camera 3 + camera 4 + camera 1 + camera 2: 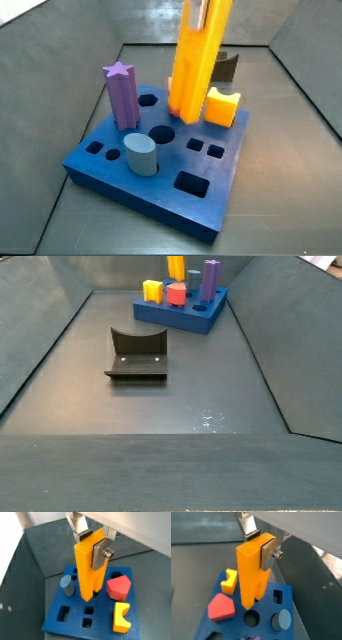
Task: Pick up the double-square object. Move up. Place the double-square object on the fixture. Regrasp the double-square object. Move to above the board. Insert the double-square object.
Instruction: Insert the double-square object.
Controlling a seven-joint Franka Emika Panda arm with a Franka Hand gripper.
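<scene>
Gripper [93, 543] clamps the bar [89, 569] near its top, keeping it upright over the board [120, 178] with the lower end free for its hole; tip is still well above the board. Board holds purple star peg [122, 96], grey cylinder [140, 155], red peg [118, 588], yellow block [121, 617]. Fixture [139, 353] empty

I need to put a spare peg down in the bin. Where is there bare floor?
The floor is bare in front of the fixture and along both side walls. It is crowded at the board, where the gripper holds the double-square object.
</scene>
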